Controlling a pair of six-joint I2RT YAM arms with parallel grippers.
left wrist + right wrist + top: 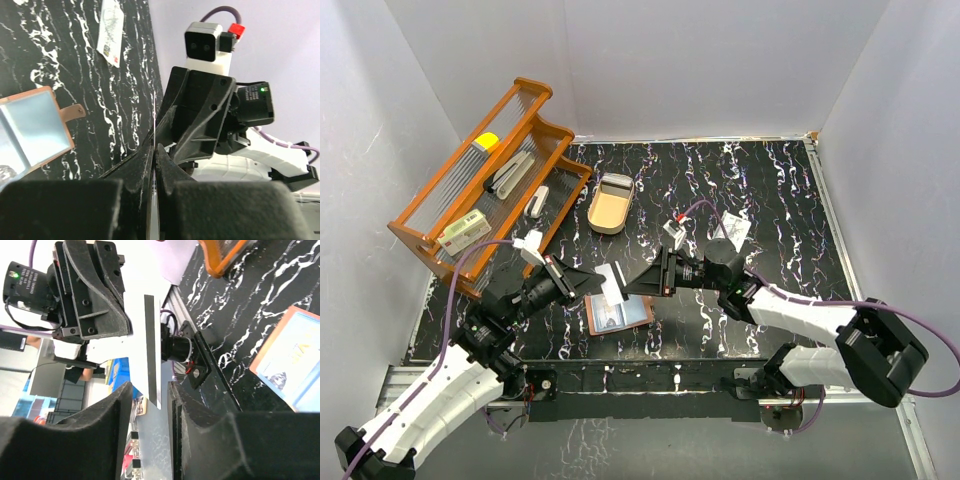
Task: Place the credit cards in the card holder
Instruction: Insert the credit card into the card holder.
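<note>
A: Where's the card rn?
B: Thin white plastic card with a dark stripe (613, 279) is held up off the black marbled table (770, 180), over the near half, a bit left of mid. The left gripper (597, 281) has one end, fingers (135, 167) pressed tight on it w/ the card edge-on btwn them.
A: And the right gripper (630, 284)?
B: The card's other end sits btwn its fingers (120, 410), one each side. Pinching or just close, can't tell.
A: Holder?
B: Reddish-brown leather card holder (618, 314) lies open by the near edge, just under the card. A 2nd white printed card (737, 229) lies flat btwn centre & right edge, well apart from both jaws.
</note>
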